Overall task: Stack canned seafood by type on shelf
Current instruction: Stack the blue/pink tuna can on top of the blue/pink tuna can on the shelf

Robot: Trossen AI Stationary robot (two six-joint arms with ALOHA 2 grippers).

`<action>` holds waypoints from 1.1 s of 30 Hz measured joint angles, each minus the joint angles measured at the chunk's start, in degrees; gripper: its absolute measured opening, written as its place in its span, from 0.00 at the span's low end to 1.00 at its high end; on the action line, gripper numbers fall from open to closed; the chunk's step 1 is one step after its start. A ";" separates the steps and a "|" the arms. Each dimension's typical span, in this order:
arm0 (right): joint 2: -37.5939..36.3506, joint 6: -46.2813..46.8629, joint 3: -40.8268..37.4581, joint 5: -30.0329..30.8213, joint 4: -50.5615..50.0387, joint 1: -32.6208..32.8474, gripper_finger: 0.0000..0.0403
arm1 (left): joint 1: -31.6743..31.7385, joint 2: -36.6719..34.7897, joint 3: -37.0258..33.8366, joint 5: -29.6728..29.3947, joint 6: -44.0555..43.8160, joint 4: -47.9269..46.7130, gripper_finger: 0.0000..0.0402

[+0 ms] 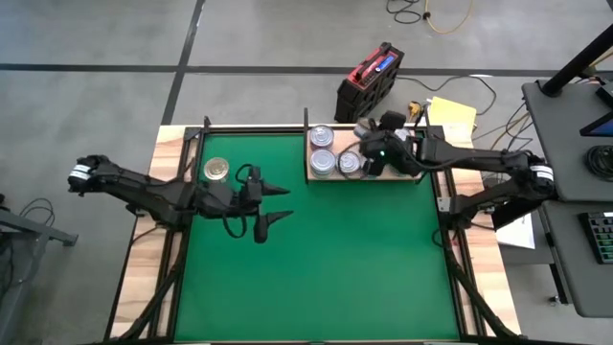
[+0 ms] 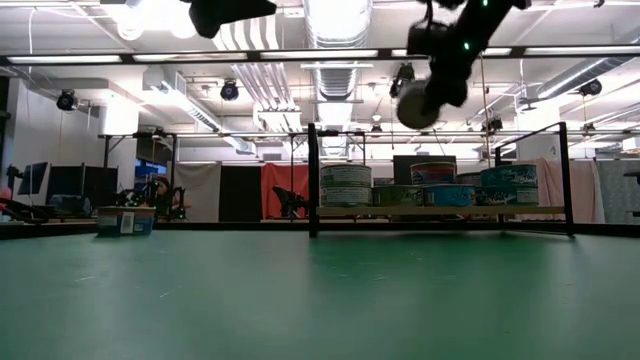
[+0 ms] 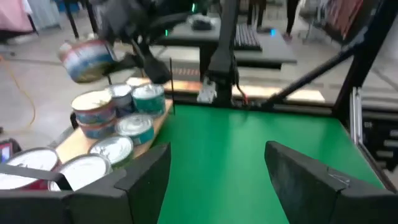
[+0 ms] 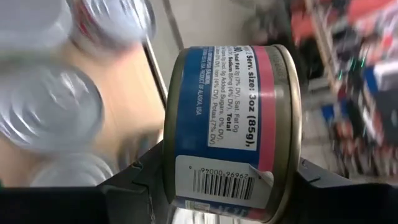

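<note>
Up top, my right gripper (image 4: 224, 180) pinched a blue-and-pink tin (image 4: 230, 124) above the shelf (image 1: 417, 175), where silver-lidded cans (image 1: 322, 161) sat. My left gripper (image 1: 278, 204) hung spread over the mat (image 1: 316, 259), near a gold-lidded can (image 1: 216, 170).

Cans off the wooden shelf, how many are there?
2. A gold-lidded can sits on the green mat; a blue-sided can is held in the right fingers above the shelf. Others may be hidden.

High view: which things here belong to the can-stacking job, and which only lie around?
For the job:
- cans on the shelf
- wooden shelf
- gold-lidded can on the mat
- can held in the right tool
- left tool, open

Just around:
- red and black case
- yellow paper
- keyboard
</note>
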 joint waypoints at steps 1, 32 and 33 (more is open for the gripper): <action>0.20 1.20 0.00 -0.02 -1.76 -1.24 0.44 | -0.01 -0.75 -1.68 -0.02 0.43 2.63 0.61; 9.63 -4.53 3.91 6.56 -13.11 -1.85 0.44 | -1.11 -2.38 -24.17 3.27 24.78 42.18 0.61; 9.55 -4.49 3.93 6.56 -13.09 -1.85 0.44 | -1.09 -2.33 -24.17 2.43 24.94 42.18 0.61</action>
